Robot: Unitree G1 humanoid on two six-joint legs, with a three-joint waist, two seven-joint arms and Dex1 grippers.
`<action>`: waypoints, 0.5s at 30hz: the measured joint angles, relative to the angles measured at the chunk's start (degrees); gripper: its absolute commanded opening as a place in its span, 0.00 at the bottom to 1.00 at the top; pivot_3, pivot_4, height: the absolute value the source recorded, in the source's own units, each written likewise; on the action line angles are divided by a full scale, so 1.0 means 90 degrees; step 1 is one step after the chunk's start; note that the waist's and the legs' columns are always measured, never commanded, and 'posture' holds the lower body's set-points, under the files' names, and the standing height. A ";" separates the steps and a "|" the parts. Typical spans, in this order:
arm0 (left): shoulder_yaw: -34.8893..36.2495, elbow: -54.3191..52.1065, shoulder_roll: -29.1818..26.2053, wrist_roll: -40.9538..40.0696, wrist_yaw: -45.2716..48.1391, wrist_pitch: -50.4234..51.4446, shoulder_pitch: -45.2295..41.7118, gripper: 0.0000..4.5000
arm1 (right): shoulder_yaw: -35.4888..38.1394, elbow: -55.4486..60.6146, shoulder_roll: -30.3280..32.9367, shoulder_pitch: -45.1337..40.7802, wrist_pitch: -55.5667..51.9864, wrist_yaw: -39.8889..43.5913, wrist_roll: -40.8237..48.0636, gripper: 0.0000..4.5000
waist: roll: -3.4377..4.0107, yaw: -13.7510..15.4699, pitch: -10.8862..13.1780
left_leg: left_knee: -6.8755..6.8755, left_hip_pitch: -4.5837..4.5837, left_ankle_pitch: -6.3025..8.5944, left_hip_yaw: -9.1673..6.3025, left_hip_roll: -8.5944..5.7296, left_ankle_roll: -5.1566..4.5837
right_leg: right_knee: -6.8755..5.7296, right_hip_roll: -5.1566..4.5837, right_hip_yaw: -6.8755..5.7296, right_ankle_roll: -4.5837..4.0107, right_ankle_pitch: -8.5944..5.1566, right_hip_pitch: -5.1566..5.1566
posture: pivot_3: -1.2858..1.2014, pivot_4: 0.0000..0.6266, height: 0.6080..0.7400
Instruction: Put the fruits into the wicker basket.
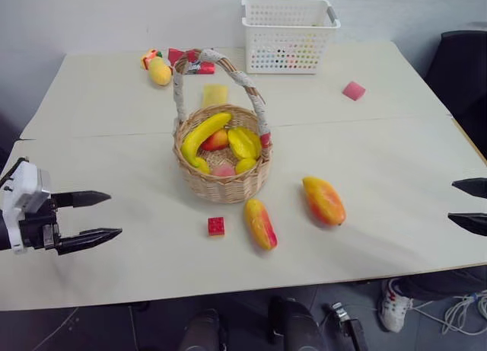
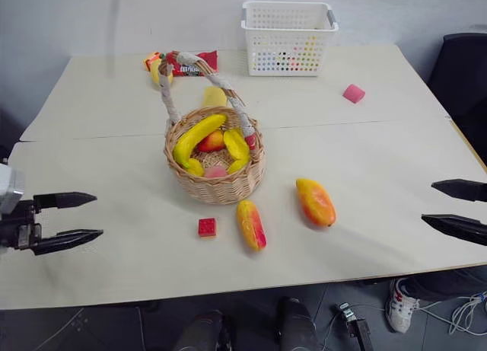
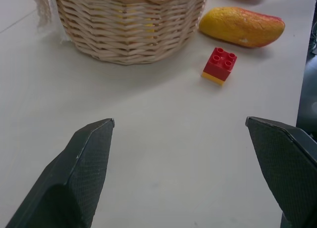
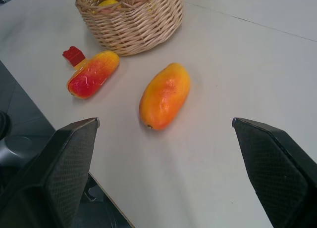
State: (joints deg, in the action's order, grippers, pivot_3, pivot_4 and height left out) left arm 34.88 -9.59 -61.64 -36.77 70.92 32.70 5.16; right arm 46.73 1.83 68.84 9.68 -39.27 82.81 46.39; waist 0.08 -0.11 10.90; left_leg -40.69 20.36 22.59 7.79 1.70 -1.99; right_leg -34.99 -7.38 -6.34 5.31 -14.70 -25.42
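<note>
You are looking down at a big pale table (image 1: 114, 115) that stands by a light wall. Take the wicker basket (image 1: 225, 185) in the middle of the table as your marker.

Far behind the wicker basket, near the wall, sits a white plastic basket (image 1: 288, 36) with little holes. The wicker basket has a tall arched handle (image 1: 228, 73) and already holds a banana (image 1: 202, 135) and other small toy fruits.

The two fruits you need lie on the table in front of the wicker basket, not in it. The orange fruit (image 1: 323, 200) lies in front and to the right, apart from the wicker basket. The red and yellow fruit (image 1: 260, 224) lies just in front of it, close but not touching.

Your left gripper (image 1: 97, 215) hangs well to the left of the wicker basket, near the front edge. Its two black fingers are spread wide and hold nothing. Your right gripper (image 2: 453, 208) hangs well to the right, past the orange fruit, with its fingers wide apart and nothing between them.

Behind the wicker basket and to the left you can see a small yellow toy fruit (image 1: 159, 71) and a red packet (image 1: 194, 62). A pink block (image 1: 353, 90) sits behind and to the right. A small red brick (image 1: 216, 226) sits just in front of the wicker basket, beside the red and yellow fruit.
</note>
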 measured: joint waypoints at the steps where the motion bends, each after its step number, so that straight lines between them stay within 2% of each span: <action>1: 0.0000 -0.0006 0.0008 -0.0001 -0.0019 0.0014 -0.0007 0.99 | -0.0028 0.0002 0.0000 -0.0018 -0.0003 0.0020 -0.0003 1.00 | 0.0000 -0.0001 0.0000 | 0.0000 0.0000 0.0000 0.0001 0.0000 0.0000 | 0.0000 0.0002 -0.0003 0.0000 0.0000 0.0000 | 0.52 0.24 1.00; 15: -0.0067 -0.0125 0.0219 0.0048 -0.0415 -0.0014 -0.0125 0.99 | -0.0459 0.0022 -0.0173 -0.0266 0.0202 -0.0193 -0.0535 1.00 | 0.0000 -0.0007 0.0000 | 0.0000 -0.0016 0.0000 0.0036 0.0000 0.0001 | -0.0010 0.0009 0.0004 0.0005 0.0003 -0.0005 | 0.52 0.24 1.00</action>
State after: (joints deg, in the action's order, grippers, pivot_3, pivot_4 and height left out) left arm 34.28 -10.71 -59.66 -36.34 67.18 32.58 4.03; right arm 42.60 2.03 67.28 7.29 -37.46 81.08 41.58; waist 0.08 -0.18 10.90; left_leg -40.69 20.21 22.59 8.12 1.71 -1.98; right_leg -35.08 -7.30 -6.30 5.36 -14.67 -25.47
